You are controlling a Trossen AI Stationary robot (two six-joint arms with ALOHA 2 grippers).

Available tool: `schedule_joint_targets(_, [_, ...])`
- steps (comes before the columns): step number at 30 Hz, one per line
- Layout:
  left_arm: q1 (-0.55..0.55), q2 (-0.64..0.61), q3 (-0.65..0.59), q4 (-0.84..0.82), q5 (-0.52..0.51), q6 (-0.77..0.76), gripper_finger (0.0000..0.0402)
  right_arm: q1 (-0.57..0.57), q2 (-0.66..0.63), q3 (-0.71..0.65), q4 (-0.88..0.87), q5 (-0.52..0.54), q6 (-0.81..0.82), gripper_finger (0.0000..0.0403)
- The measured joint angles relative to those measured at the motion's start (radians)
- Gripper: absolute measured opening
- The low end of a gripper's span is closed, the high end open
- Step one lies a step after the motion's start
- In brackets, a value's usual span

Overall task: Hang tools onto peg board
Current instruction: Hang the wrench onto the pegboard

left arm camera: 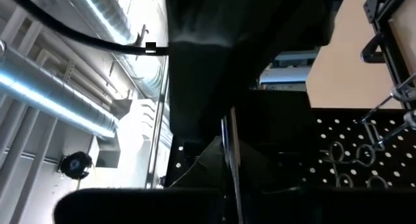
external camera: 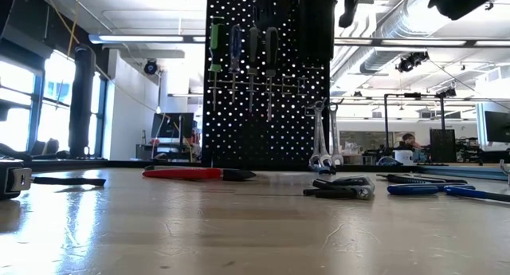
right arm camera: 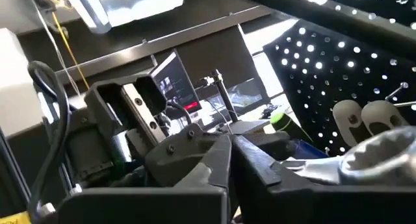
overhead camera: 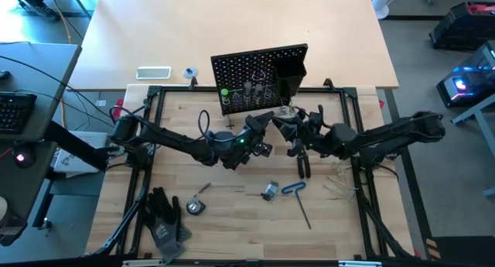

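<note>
The black peg board (overhead camera: 259, 66) stands upright at the table's far middle. Screwdrivers (external camera: 243, 60) and silver wrenches (external camera: 323, 139) hang on it, and a black box bin (overhead camera: 292, 70) is fixed at its right. Both grippers meet in the air just in front of the board. My left gripper (overhead camera: 272, 120) comes from the left and is shut on a thin silver tool (overhead camera: 285, 111). My right gripper (overhead camera: 292, 126) comes from the right and is shut at the same tool. Black pliers (overhead camera: 303, 165) and a blue-handled hex key (overhead camera: 294, 188) lie flat on the table nearer the front. My left gripper pinches the thin silver tool (left arm camera: 227, 136) between its two fingers; the tool shows as a narrow metal strip running along the line where they meet. It is lifted clear of the table. Which part of the tool this is stays hidden by the fingers. My right gripper has its fingers closed together, and a thin metal shaft (right arm camera: 221, 97) rises from the line where their tips meet. It appears pinched only at the fingertips, which point slightly upward toward the board. The tool is clear of the table.
Black gloves (overhead camera: 166, 220) and a tape measure (overhead camera: 193, 207) lie near the front left. A small silver part (overhead camera: 268, 191) lies beside the hex key. A red-black flat tool (external camera: 195, 173) lies in front of the board. A white flat device (overhead camera: 153, 72) sits behind the frame.
</note>
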Motion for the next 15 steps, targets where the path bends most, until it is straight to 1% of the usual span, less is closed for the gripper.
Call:
schedule_joint_targets(9, [-0.003, 0.0, 0.0, -0.003, -0.014, -0.008, 0.0001, 0.0, 0.0, -0.001, 0.023, -0.01, -0.053, 0.0])
schedule_joint_targets(12, [-0.003, 0.0, 0.0, -0.006, -0.024, -0.009, 0.001, -0.001, 0.0, -0.001, 0.022, -0.01, -0.065, 0.0])
schedule_joint_targets(15, [-0.005, 0.0, 0.0, -0.013, -0.035, -0.022, 0.0027, -0.001, 0.0, 0.0, 0.025, -0.019, -0.069, 0.0])
